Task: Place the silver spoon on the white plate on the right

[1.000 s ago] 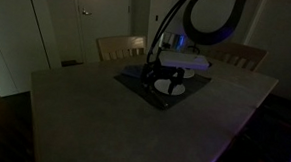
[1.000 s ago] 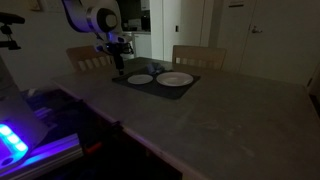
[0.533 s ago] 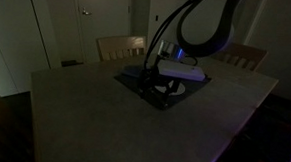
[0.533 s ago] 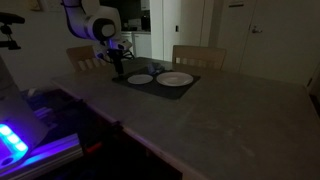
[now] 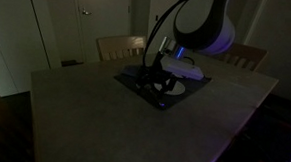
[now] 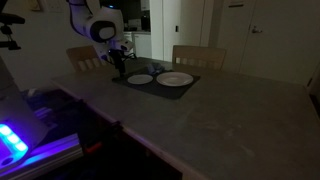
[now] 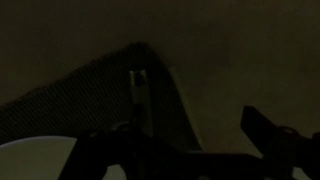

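The scene is very dark. In the wrist view a thin silver spoon [image 7: 138, 88] lies on the dark mat [image 7: 90, 100] close to its far corner. An edge of a white plate [image 7: 30, 160] shows at the bottom left. My gripper [image 7: 180, 140] hangs above the mat, jaws wide apart and empty, with the spoon between and beyond the dark fingers [image 7: 265, 125]. In an exterior view two white plates [image 6: 140, 78] [image 6: 176, 79] sit side by side on the mat [image 6: 190, 86], and my gripper [image 6: 118, 66] is over the mat's left corner. The spoon is too small to see there.
The mat lies on a large grey table [image 6: 200, 120] with wooden chairs [image 6: 198, 55] behind it. In an exterior view the arm [image 5: 199, 24] covers most of the mat [image 5: 135, 81]. A lit device [image 6: 12, 140] stands at the left.
The arm has shifted and turned a little over the mat's corner where the spoon lies. The plates and mat have not moved.
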`<state>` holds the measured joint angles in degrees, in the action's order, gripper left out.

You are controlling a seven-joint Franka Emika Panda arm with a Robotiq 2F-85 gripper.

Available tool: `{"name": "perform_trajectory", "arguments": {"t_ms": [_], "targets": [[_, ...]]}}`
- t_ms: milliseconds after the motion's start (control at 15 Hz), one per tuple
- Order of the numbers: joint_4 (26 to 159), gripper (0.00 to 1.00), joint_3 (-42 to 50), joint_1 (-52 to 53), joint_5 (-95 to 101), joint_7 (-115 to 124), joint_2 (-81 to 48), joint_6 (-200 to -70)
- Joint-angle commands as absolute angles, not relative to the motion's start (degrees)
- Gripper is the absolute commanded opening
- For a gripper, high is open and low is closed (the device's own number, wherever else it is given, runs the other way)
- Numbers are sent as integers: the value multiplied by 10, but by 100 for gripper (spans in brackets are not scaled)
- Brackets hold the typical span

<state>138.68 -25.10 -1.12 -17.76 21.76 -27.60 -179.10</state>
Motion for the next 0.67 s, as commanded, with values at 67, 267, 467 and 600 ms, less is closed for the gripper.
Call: {"name": "perform_trajectory", "arguments": {"t_ms": [67, 267, 467, 600], "targets": [[1388, 100, -295, -76, -195, 159, -296, -1805], [1389, 100, -312, -105, -193, 141, -300, -1803], [1386, 96, -325, -126, -192, 128, -315, -1807], [1386, 91, -331, -135, -192, 124, -322, -1808]]}}
